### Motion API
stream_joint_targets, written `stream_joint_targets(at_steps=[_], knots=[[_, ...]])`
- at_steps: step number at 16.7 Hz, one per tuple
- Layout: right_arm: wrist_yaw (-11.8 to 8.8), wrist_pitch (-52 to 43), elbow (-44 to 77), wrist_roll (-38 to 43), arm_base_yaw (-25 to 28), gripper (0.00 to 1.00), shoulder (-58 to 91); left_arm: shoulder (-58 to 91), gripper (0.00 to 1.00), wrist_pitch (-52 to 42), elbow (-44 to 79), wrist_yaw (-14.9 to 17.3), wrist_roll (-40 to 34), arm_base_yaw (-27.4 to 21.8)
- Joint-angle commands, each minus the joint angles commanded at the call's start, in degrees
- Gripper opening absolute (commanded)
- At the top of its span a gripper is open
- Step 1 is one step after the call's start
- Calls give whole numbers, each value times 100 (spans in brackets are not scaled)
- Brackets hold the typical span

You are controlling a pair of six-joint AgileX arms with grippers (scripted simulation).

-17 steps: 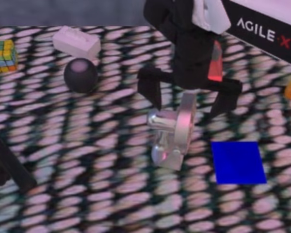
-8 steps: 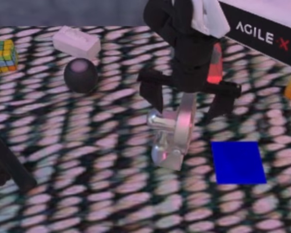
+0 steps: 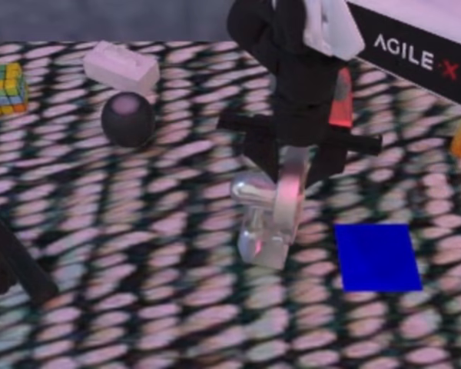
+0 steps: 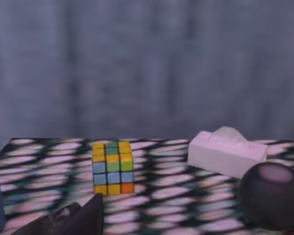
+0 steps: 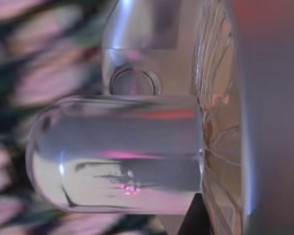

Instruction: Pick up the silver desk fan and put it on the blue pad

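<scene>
Presently: right gripper [image 3: 294, 163] fingers pinching silver desk fan [image 3: 270, 207] ring head; rigid, slick chrome, top-heavy.

The right arm is stretched down from the far right of the table toward its middle, and the right gripper [image 3: 294, 163] is held low there, its fingers [image 3: 261, 152] drawn in close against the silver desk fan [image 3: 273, 214] (around the ring head). The left arm is parked at the table's left edge.
</scene>
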Motion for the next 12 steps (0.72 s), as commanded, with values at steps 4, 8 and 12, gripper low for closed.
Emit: stream_joint_targets(at_steps=[4,8,12], knots=[[0,0,0,0,0,0,0,0,100,0,0,0,0,0],[0,0,0,0,0,0,0,0,100,0,0,0,0,0],[-4,-19,20,8,-12,0,6,0,100,0,0,0,0,0]])
